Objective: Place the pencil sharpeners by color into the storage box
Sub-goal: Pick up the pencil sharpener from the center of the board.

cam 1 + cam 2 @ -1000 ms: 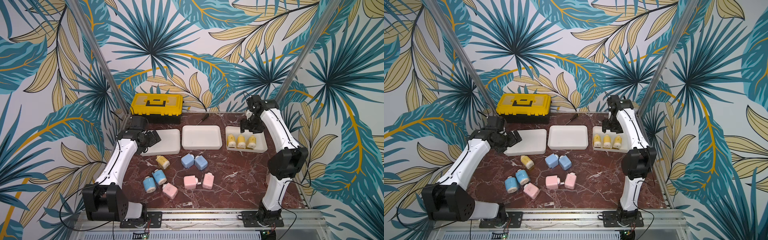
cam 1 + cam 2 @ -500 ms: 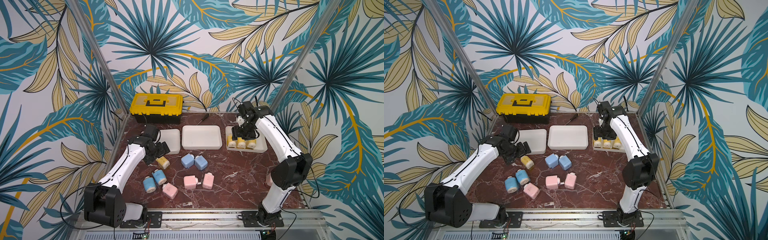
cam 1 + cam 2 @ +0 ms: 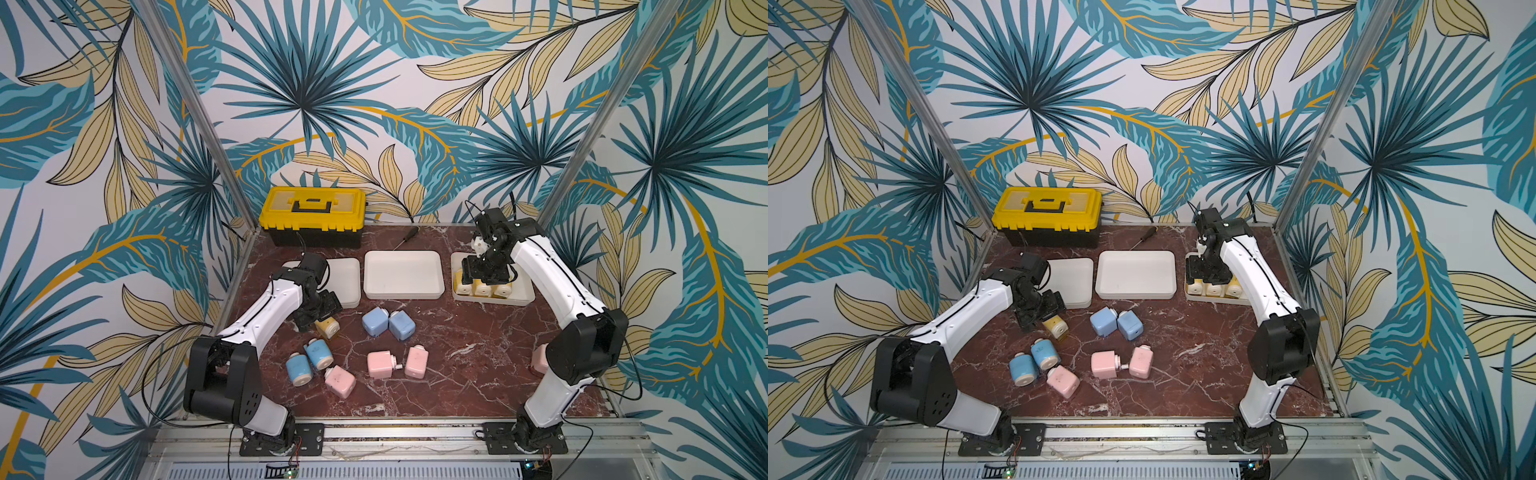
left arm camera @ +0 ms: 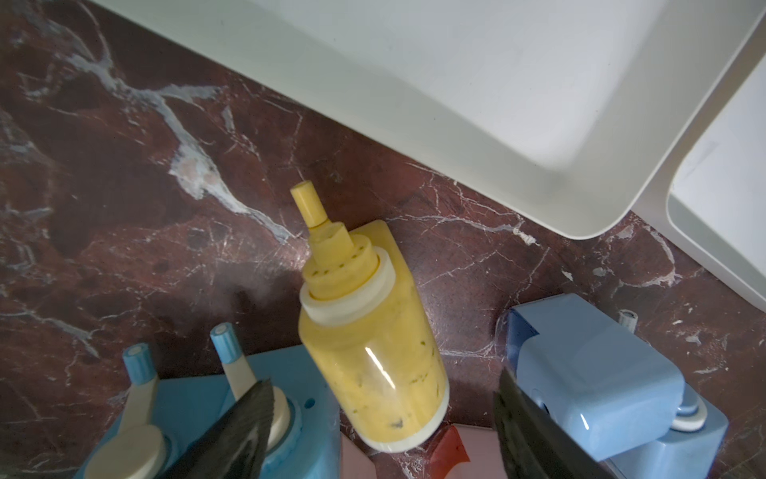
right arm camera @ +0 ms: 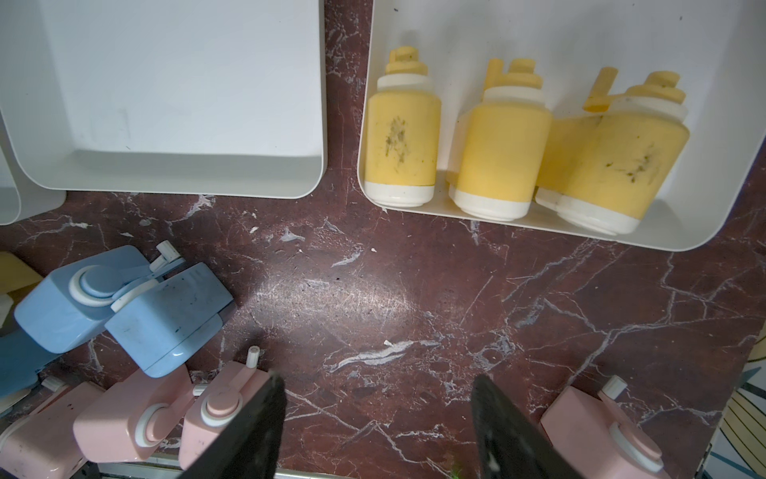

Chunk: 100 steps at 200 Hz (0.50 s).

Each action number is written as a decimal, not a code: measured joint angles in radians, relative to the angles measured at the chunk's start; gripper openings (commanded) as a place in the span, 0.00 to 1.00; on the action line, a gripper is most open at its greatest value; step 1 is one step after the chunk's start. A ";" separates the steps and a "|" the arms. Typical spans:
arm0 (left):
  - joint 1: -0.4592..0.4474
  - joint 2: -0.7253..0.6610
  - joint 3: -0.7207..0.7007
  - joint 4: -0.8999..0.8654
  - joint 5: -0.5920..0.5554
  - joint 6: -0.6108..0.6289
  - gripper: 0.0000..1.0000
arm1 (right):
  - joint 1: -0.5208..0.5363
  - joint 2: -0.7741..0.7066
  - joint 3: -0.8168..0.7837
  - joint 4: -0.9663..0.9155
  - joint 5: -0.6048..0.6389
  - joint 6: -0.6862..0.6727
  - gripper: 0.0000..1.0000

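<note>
A lone yellow pencil sharpener (image 3: pixel 327 327) lies on the marble in front of the left tray (image 3: pixel 348 279). My left gripper (image 4: pixel 383 394) is open and hovers above it. The storage box shows as three white trays; the middle tray (image 3: pixel 401 291) is empty and the right tray (image 3: pixel 521 298) holds three yellow sharpeners (image 5: pixel 501 145). My right gripper (image 5: pixel 379 398) hovers open and empty above that tray's front edge. Blue sharpeners (image 3: pixel 388 324) (image 3: pixel 309 361) and pink sharpeners (image 3: pixel 381 364) (image 3: pixel 340 380) lie loose on the table.
A yellow toolbox (image 3: pixel 313 216) stands at the back left, with a screwdriver (image 3: pixel 409 235) beside it. Another pink sharpener (image 3: pixel 539 360) sits half hidden behind the right arm's elbow. Metal frame posts rise at both back corners.
My left gripper came forward and down from the left tray to the lone yellow sharpener, and its jaws narrowed a little. My right gripper moved forward and lower over the right tray.
</note>
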 measured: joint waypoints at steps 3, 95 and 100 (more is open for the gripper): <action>0.000 0.003 0.000 0.000 -0.001 0.000 0.82 | 0.000 0.000 0.000 0.001 0.000 0.000 0.72; -0.001 0.085 0.006 -0.003 -0.030 -0.001 0.74 | 0.000 0.002 0.000 0.020 0.000 0.000 0.72; -0.001 0.091 0.010 -0.002 -0.031 -0.001 0.74 | 0.000 0.002 0.000 0.020 0.000 0.000 0.72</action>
